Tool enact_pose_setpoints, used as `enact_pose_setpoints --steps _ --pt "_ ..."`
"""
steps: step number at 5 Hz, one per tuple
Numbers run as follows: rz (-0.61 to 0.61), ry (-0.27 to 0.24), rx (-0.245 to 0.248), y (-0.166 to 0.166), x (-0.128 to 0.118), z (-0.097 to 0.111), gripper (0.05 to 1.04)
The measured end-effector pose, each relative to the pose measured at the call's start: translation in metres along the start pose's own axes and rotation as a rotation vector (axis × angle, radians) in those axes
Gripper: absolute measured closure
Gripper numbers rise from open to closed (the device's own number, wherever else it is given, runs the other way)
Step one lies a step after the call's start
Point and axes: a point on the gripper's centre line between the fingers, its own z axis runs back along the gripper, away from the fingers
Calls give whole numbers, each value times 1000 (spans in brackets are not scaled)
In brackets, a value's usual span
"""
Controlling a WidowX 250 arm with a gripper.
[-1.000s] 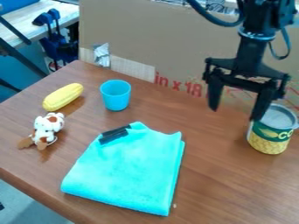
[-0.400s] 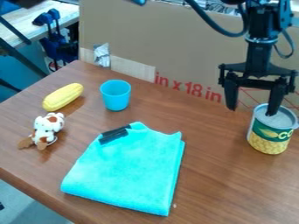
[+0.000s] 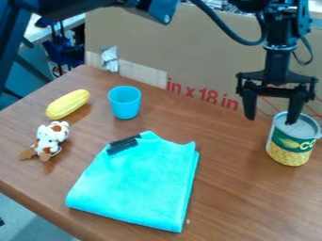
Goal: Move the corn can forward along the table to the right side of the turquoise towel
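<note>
The black gripper (image 3: 271, 120) hangs at the upper right, its two fingers spread wide with nothing between them. Its right finger overlaps the top of the can (image 3: 291, 141) in the view; whether they touch I cannot tell. A folded turquoise cloth (image 3: 137, 183) lies at the table's centre front, with a black strip (image 3: 123, 144) on its upper left corner. Behind the cloth stands a blue cup (image 3: 124, 102), upright. To the left lie a yellow corn-like toy (image 3: 68, 104) and, in front of it, a small white and brown plush toy (image 3: 49, 140).
A large cardboard sheet (image 3: 195, 56) stands along the table's back edge, behind the gripper and can. The brown wooden table (image 3: 245, 202) has its left front edge at the lower left. Part of the dark arm crosses the top left.
The gripper has moved right from left of the can to partly over it, then stayed nearly still. More of the arm has come in at the top left. The objects have not moved.
</note>
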Motion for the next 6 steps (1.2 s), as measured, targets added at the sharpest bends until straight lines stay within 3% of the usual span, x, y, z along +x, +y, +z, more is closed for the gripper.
enact_pose_setpoints --steps 1,4,5,6 --pt "-7 -28 -5 -6 5 1 82" --pt "-6 -42 27 -8 28 -23 82" --pt "40 -55 -11 -7 24 -29 82" --pt "54 18 -2 0 -2 -29 82"
